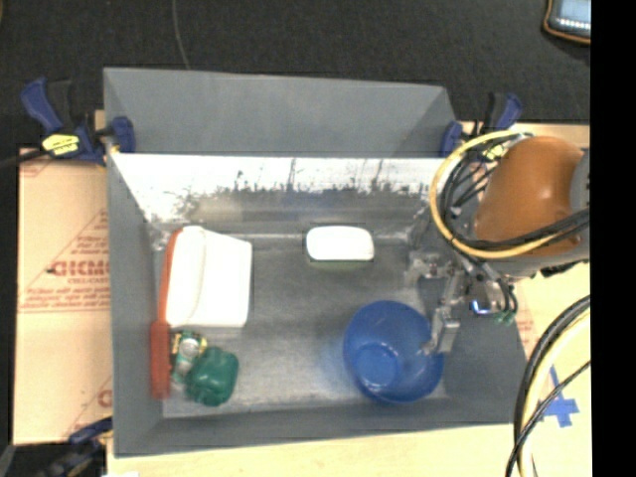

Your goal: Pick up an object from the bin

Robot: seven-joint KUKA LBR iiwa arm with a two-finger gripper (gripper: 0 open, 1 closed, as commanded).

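Five loose things lie in the grey bin, and the blue cup serves as the mark for the rest. It is round and open-topped, with its mouth facing up, and it sits on the bin floor near the front wall. The claw comes down at the cup's right side, with its tip overlapping the right rim. I cannot tell whether it is open or closed, nor whether it has hold of the rim. Above the claw, up and right of the cup, sits the arm's orange cover, ringed by looped cables. A white oval lump lies beyond the cup, toward the back wall and well apart from it. Far left of the cup rests a white box with an orange edge. A green toy lies left of the cup, level with it and just below the box. A red bar stands beside the toy on the side away from the cup.
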